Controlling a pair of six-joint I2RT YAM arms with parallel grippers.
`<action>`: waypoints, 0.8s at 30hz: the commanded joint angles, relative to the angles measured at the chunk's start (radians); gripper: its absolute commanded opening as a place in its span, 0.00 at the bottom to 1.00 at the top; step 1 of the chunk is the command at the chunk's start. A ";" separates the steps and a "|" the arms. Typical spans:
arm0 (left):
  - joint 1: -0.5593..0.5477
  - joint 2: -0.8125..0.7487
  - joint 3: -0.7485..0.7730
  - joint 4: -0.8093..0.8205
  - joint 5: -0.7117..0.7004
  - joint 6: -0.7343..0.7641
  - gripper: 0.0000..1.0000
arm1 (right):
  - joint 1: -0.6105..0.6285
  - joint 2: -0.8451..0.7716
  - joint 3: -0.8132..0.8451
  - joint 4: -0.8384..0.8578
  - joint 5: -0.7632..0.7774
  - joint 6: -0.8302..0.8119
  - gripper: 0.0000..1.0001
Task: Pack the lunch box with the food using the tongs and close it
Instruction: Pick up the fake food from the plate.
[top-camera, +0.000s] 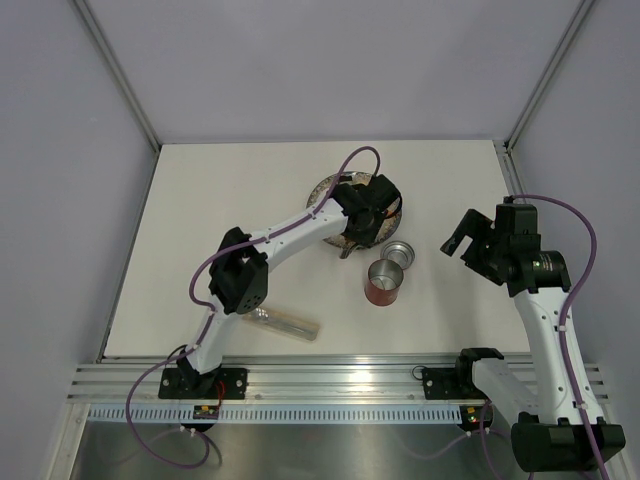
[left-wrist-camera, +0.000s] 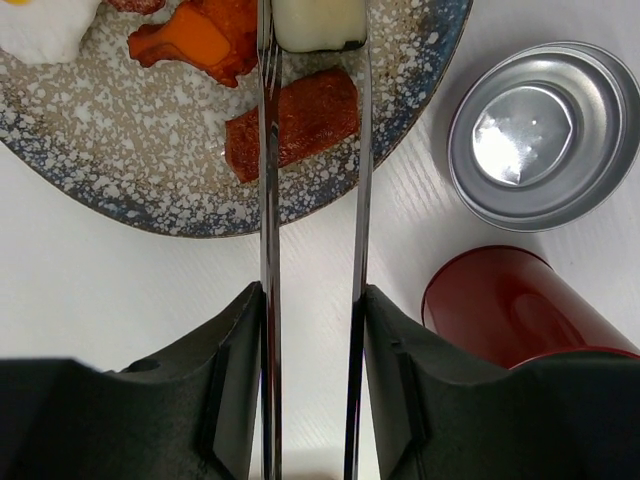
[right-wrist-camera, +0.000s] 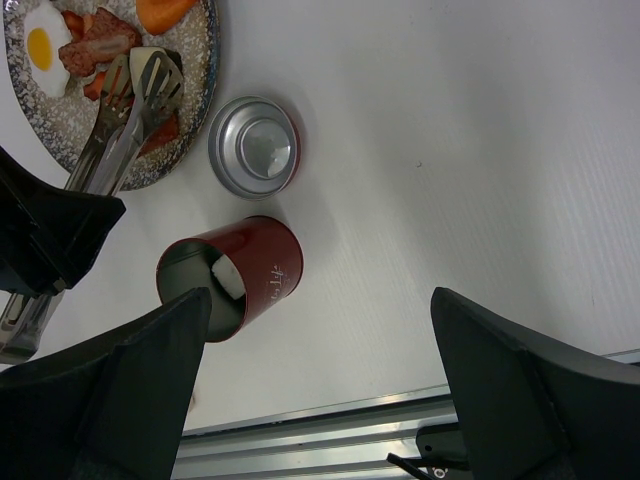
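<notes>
L gripper is out at the plate's near rim. Its fingers are clamped on the tongs, one pad per arm, pinching them partway in. R gripper hangs off to the side w/ jaws wide apart, nothing in them.

Plate sits ahead of the L fingers, mostly to their left. Box stands upright just right of the L fingers, open, off the plate. From the R wrist it's below and ahead of the R fingers, one white piece inside. Lid lies beyond the box, ahead-right of the L fingers, shiny side up.

Tongs run straight out from betw. the L fingers. Their tips flank the sushi well ahead and seem to touch both sides; firm grip or not, can't tell. Sausage lies under the tong arms, nearer the fingers. Shrimp and egg are ahead-left.

Sushi is prob. light, stiff and smooth-sided, so it could squirt out of slick metal tips. Best taken across its flat opp. sides at mid-height, w/ a gentle, steady squeeze.
</notes>
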 joint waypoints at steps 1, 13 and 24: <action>-0.004 -0.086 0.007 -0.004 -0.061 0.009 0.26 | 0.002 -0.015 0.003 0.013 -0.015 0.000 0.99; -0.004 -0.362 -0.152 0.023 -0.004 0.031 0.08 | 0.002 -0.015 0.008 0.012 -0.014 -0.006 1.00; -0.141 -0.626 -0.355 0.020 0.108 0.044 0.08 | 0.002 0.018 0.005 0.043 -0.024 -0.016 0.99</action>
